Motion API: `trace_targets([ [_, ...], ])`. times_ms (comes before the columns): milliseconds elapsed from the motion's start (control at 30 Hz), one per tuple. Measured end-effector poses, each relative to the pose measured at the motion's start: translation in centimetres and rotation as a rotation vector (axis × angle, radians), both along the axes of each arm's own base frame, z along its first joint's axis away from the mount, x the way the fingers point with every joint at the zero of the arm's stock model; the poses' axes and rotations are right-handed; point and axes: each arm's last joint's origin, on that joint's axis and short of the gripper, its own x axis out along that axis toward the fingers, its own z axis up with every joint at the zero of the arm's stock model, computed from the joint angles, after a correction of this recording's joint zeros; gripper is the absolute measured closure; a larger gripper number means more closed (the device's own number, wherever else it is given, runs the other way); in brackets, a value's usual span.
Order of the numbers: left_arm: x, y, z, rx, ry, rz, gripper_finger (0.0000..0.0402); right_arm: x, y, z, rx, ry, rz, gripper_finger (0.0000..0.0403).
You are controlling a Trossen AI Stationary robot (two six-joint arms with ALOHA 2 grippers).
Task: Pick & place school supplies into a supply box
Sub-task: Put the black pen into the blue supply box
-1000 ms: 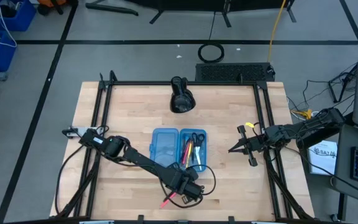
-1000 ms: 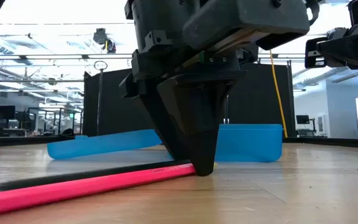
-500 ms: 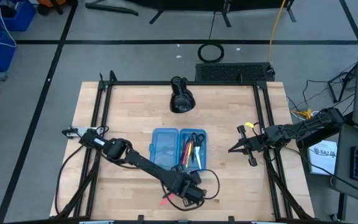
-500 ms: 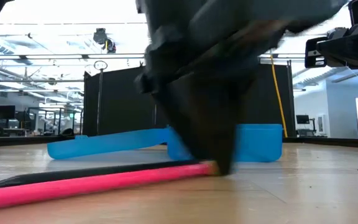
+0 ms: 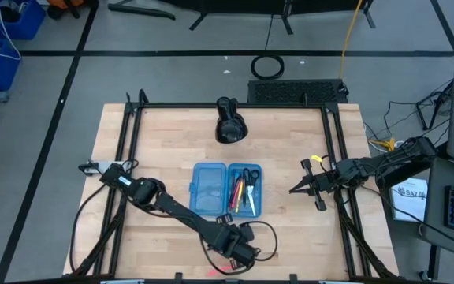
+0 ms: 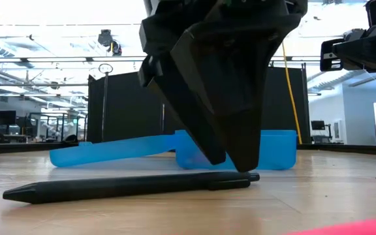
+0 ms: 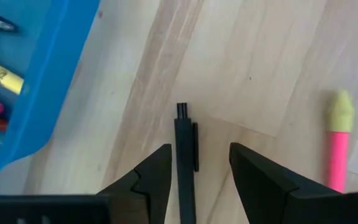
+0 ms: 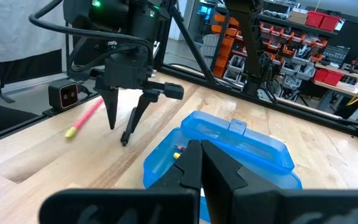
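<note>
The supply box [image 5: 227,189] lies open mid-table. Its right half [image 5: 245,189] holds pens and scissors, and its left half [image 5: 209,189] looks bare. A black pen [image 7: 184,155] [image 6: 129,186] lies flat on the wood near the table's near edge. My left gripper [image 7: 194,171] [image 5: 231,252] is open and points down over the pen's clip end, one finger on either side with gaps showing. A pink pencil [image 7: 337,146] [image 6: 351,225] with a pale eraser lies beside it, outside the fingers. My right gripper [image 5: 292,190] [image 8: 201,165] is shut and waits in the air right of the box.
A black dome-shaped object [image 5: 229,126] sits near the table's far edge. The black frame rails [image 5: 333,158] run along both sides. A loose cable [image 5: 262,237] loops beside my left gripper. The box's wall [image 7: 30,93] is close to the left fingers. Dark-blue bins [image 5: 6,24] stand off the table.
My left gripper was part open with its tip at the pink pencil's end. It has moved toward the table's near edge and opened wider, and now stands astride the black pen. The pink pencil has slid toward the near edge and lies clear of the fingers.
</note>
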Motion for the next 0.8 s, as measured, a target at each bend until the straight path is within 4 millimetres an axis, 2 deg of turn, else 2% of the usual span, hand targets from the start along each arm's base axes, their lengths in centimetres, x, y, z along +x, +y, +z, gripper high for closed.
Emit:
trace_targets([
  [100, -0.1, 0.1, -0.3, -0.004, 0.008, 0.005, 0.0234, 0.0, 0.0, 0.0, 0.0, 0.0, 0.0, 0.0403],
  [433, -0.9, 0.6, -3.8, -0.027, 0.041, 0.026, 0.0234, 0.0, 0.0, 0.0, 0.015, 0.004, -0.002, 0.0403],
  [567, -0.7, 1.1, -4.0, -0.029, 0.045, 0.052, 0.0235, 0.0, 0.0, 0.0, 0.015, 0.004, -0.003, 0.0403],
  [667, -0.5, 1.6, -4.1, -0.032, 0.047, 0.069, 0.0262, 0.0, 0.0, 0.0, 0.015, 0.004, -0.003, 0.0403],
  [800, -0.5, 1.8, -4.1, -0.03, 0.054, 0.077, 0.0332, 0.0, 0.0, 0.0, 0.015, 0.004, -0.003, 0.0403],
])
